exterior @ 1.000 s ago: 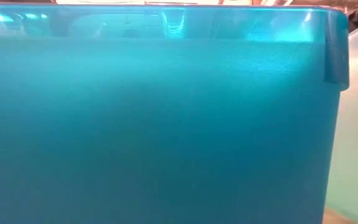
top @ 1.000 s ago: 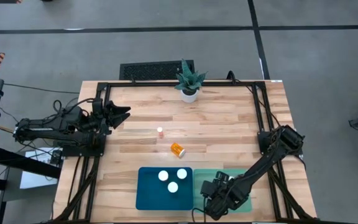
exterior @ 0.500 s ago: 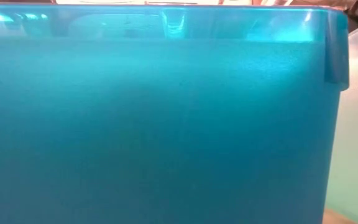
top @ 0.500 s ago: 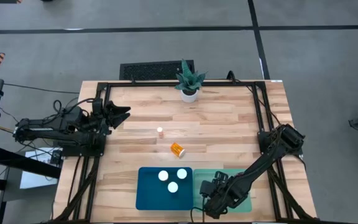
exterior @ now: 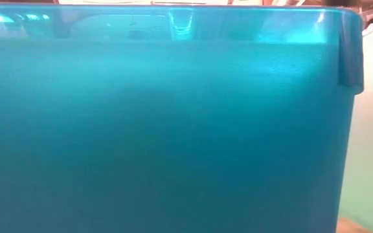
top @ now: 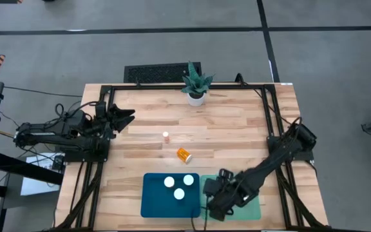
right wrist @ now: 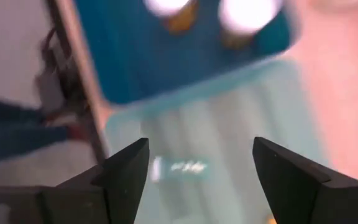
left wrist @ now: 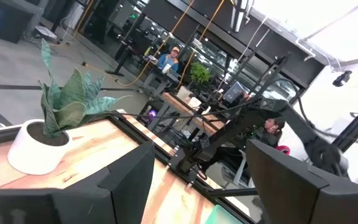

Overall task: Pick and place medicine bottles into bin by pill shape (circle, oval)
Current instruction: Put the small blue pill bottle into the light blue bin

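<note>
Three medicine bottles point(top: 178, 186) stand with white caps up in the dark blue bin point(top: 152, 201). Another small bottle point(top: 165, 136) stands upright on the wood. An amber one point(top: 184, 154) lies on its side near it. My right gripper point(right wrist: 201, 146) hangs open above the mint green bin point(top: 255, 210), fingers pointing down, nothing between them. A pale blurred thing point(right wrist: 179, 168) lies on that bin's floor below the fingers; what it is, I cannot tell. My left gripper point(left wrist: 197, 180) waits open at the table's left edge, held level.
A white pot with a green plant point(top: 195, 87) stands at the far edge, and a black grille point(top: 163, 72) lies on the floor behind it. The blue bin's wall point(exterior: 160, 129) fills the low view. The wood with the two loose bottles lies between the bins and the plant.
My right gripper has risen above the mint green bin and drifted a little toward the far edge. The bottles on the wood and in the blue bin have kept their places.
</note>
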Action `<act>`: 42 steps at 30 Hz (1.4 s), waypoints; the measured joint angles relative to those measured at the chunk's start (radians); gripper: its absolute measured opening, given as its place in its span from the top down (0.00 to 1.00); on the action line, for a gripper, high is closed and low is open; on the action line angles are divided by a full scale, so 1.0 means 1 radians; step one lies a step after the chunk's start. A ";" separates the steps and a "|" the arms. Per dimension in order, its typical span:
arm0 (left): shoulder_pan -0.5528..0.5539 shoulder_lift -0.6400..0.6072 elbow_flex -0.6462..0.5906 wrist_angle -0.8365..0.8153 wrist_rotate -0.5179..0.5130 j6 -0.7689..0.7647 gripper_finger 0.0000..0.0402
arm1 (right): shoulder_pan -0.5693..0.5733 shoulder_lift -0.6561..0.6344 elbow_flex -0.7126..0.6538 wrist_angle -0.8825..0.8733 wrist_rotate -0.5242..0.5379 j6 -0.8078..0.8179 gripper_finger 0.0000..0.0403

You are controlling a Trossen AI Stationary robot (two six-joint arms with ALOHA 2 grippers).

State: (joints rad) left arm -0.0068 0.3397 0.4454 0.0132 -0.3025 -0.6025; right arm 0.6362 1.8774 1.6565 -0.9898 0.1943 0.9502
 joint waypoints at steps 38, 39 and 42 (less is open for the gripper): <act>0.000 0.000 0.000 -0.011 0.000 -0.041 0.38 | 0.026 -0.073 0.103 -0.324 -0.017 -0.262 0.26; 0.000 0.000 0.000 -0.015 0.000 -0.041 0.38 | 0.046 -0.066 0.103 -0.324 -0.018 -0.308 0.26; 0.000 0.000 0.000 -0.033 0.000 -0.042 0.38 | 0.079 -0.030 0.103 -0.311 -0.051 -0.403 0.26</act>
State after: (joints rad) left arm -0.0067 0.3398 0.4454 -0.0197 -0.3023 -0.6441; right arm 0.7156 1.8474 1.7596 -1.3007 0.1432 0.5476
